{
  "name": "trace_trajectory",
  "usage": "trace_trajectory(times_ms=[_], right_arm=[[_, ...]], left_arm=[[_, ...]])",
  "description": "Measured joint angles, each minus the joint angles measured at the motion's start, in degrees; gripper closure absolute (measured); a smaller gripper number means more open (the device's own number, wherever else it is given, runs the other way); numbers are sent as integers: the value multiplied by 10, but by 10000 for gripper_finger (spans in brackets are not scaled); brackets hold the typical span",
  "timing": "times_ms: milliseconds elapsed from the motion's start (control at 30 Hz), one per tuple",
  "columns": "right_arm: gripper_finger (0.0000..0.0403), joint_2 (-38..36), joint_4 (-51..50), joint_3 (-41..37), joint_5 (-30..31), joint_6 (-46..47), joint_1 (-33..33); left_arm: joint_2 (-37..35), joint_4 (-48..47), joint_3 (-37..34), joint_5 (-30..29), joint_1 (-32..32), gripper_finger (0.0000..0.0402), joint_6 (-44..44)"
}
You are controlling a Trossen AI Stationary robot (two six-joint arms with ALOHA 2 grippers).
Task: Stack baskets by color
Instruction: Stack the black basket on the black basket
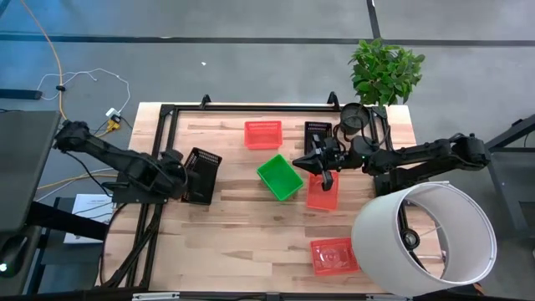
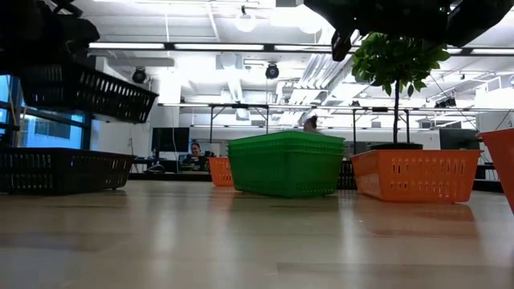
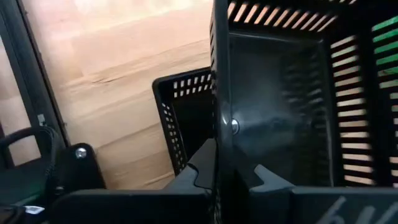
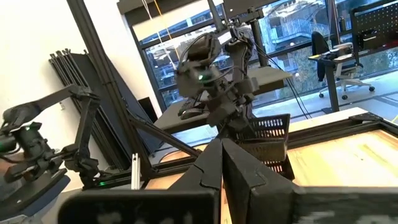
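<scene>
Lampshade [image 1: 426,238]: large white cylinder at the tabletop's near right corner, closest to the overhead camera; no part of the sorting, and it overlaps the edge of one red basket.
Tabletop [image 1: 226,242]: pale wood, carrying all the baskets; its near half is mostly bare.
Plant [image 1: 386,71]: leafy, in a round black pot at the far right corner, outside the task.
Left gripper [image 1: 177,174]: at the left edge of the tabletop; its fingers [image 3: 205,168] are pressed on the wall of a raised black basket [image 2: 84,90], held tilted in the air directly over a second black basket [image 2: 60,170] resting below. Judged purpose: aligning the pair so one nests into the other, forming the black stack.
Right gripper [image 1: 322,163]: right of centre, fingers pressed together with nothing between them, hovering over the red basket near centre [image 1: 323,191]; apparently waiting, or about to start on the reds.
Green baskets [image 1: 279,176]: at centre, turned diagonally, already nested in a stack.
Red baskets: one at the far edge [image 1: 262,134], one near centre, one at the near right [image 1: 333,255] beside the lampshade; all well apart, so still unstacked.
Third black basket [image 1: 317,132]: at the far edge, just behind the right gripper, not yet joined to the black pair.
</scene>
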Motion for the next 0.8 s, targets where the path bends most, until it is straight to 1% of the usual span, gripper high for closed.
trace_trajectory(times_ms=[200,300,467,600,667,800], right_arm=[[403,0,0,0,0,1,0],[403,0,0,0,0,1,0],[403,0,0,0,1,1,0],[403,0,0,0,1,0,0],[403,0,0,0,1,0,0],[403,0,0,0,1,0,0]], left_arm=[[86,-7,0,-20,-59,401,-108],[138,-27,5,-30,-90,401,-158],[205,-48,12,-30,-116,401,-237],[235,-46,13,8,-140,401,-262],[242,-46,13,4,-153,401,-290],[242,-35,14,-8,-157,401,-295]])
